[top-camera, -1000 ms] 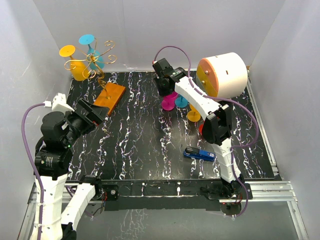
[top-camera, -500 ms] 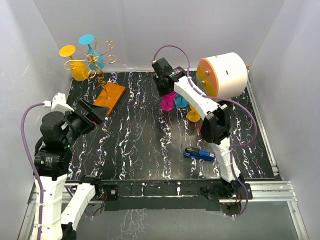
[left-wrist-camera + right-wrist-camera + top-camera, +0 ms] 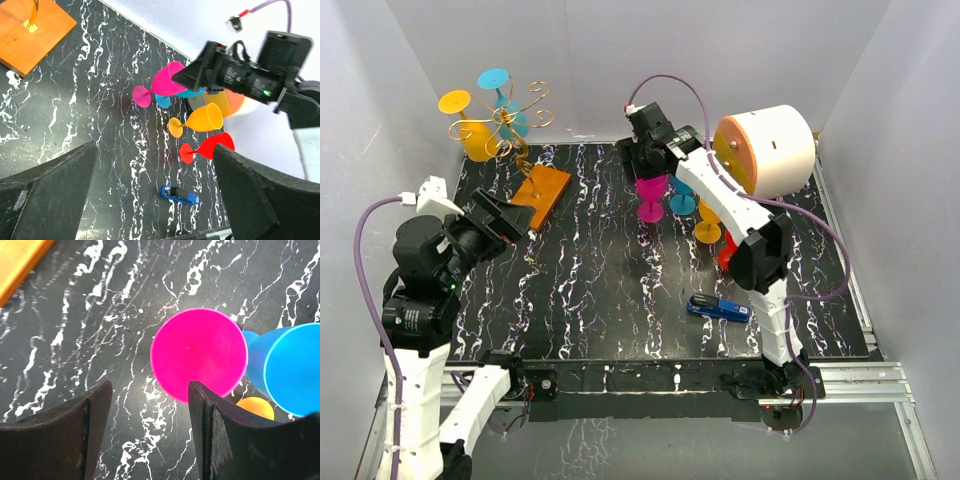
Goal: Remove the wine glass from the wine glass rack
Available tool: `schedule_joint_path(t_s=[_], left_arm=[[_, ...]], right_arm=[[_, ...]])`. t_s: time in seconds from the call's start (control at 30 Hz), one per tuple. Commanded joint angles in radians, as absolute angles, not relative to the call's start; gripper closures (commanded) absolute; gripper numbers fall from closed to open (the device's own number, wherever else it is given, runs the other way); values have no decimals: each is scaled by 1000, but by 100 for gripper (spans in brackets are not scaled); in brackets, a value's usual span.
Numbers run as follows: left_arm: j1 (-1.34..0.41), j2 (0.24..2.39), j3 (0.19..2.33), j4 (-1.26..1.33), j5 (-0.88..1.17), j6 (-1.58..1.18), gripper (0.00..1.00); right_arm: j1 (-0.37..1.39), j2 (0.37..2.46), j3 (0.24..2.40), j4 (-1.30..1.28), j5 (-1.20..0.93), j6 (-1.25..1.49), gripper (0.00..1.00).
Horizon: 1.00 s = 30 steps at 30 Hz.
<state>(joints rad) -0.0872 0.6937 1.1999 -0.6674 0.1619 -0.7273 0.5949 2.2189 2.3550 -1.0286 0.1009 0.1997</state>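
Found at the far-left corner of the black marbled table [image 3: 590, 290]: the wine glass rack [image 3: 506, 118]. Built of thin gold-copper wire, with a wavy central post and curled, spiral-ended arms fanning out at the top. Fixed to a flat orange rectangular base [image 3: 542, 193], set askew to the table edge.

Loaded with two glasses, both hung inverted, foot disc up and bowl down: a yellow wine glass [image 3: 480, 143] on the left side, a cyan wine glass [image 3: 494, 79] toward the back, bowl partly behind the wire spirals.

Off the rack and well apart from it, toward the back of mid-table: a magenta wine glass [image 3: 653, 188], upright on its foot. Opaque, evenly coloured, with the round mouth showing as a flat pink disc in the right wrist view. Just beside it to the right: a blue glass [image 3: 682, 203], then an orange-yellow glass [image 3: 708, 230], then a red glass [image 3: 212, 145], partly hidden behind the right arm in the overhead view.

Right gripper [image 3: 150, 390]: poised directly above the magenta wine glass, jaws spread apart. Unable to tell whether touching the rim.

Left gripper [image 3: 155, 150]: raised over the left side of the table, near the orange base, jaws spread wide with nothing between them.

Also noted: a blue stapler-like object [image 3: 718, 308] near the right arm, and a large white drum [image 3: 775, 148] with an orange end face at the far right.
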Motion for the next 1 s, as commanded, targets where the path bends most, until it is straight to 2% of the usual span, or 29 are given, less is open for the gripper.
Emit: schedule_joint_path(t_s=[0.0,0.37,0.73,0.97], left_arm=[[-83,734,1286,-671,132,-671,1],[-83,994,1618,-685,8,-462,1],[-83,1286,1888,-688,-188,-281,1],[-81,1529,2120,-716,-387,-156,1]], right_arm=[[600,2005,2290,-900,33,195,37],[600,1515,1674,-517,-193,272,19],[600,1284,1376,-394,-300,331,13],[599,1215,1298,-421,-330,348,13]])
